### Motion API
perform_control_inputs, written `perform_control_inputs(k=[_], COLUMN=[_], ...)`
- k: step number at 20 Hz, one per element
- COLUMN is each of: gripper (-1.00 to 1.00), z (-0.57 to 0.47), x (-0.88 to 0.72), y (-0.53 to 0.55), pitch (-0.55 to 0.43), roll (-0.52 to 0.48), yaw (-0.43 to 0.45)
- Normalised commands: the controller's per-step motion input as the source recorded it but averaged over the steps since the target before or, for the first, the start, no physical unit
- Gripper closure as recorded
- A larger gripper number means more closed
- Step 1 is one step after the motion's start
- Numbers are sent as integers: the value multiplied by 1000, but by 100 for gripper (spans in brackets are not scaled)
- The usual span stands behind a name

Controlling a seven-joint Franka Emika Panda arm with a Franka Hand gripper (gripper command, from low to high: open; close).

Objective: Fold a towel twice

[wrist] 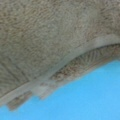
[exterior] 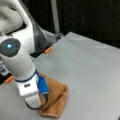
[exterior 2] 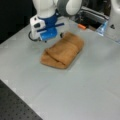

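The orange-tan towel [exterior: 58,96] [exterior 2: 64,50] lies on the grey table [exterior: 87,70] as a narrow bundle of stacked layers, with a rounded fold along one long side. My gripper [exterior 2: 60,36] hangs low at the towel's edge at a front view's top left, its white and blue hand right beside the cloth. In a front view the hand [exterior: 37,96] covers the towel's left part. The wrist view is mostly filled by the towel's terry pile [wrist: 50,37], with a hemmed edge crossing it diagonally. A blue finger shows there.
Orange tabs [exterior: 48,50] [exterior: 9,79] [exterior 2: 81,26] sit at the table's edge near the robot's base [exterior: 25,27]. A metal post [exterior: 55,15] rises behind the table. A black perforated board [exterior 2: 15,106] borders the table [exterior 2: 87,82] at a front view's bottom left.
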Motion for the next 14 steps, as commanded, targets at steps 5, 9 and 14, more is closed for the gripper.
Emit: perform_control_inputs(k=[5,9,14], gripper=[-100,-100,-100], z=[34,12,118], x=[-285,-278,-351], y=[232,393,799], pitch=[14,46,-4], roll=[-164,-89,-45], yaw=[-99,-643,-712])
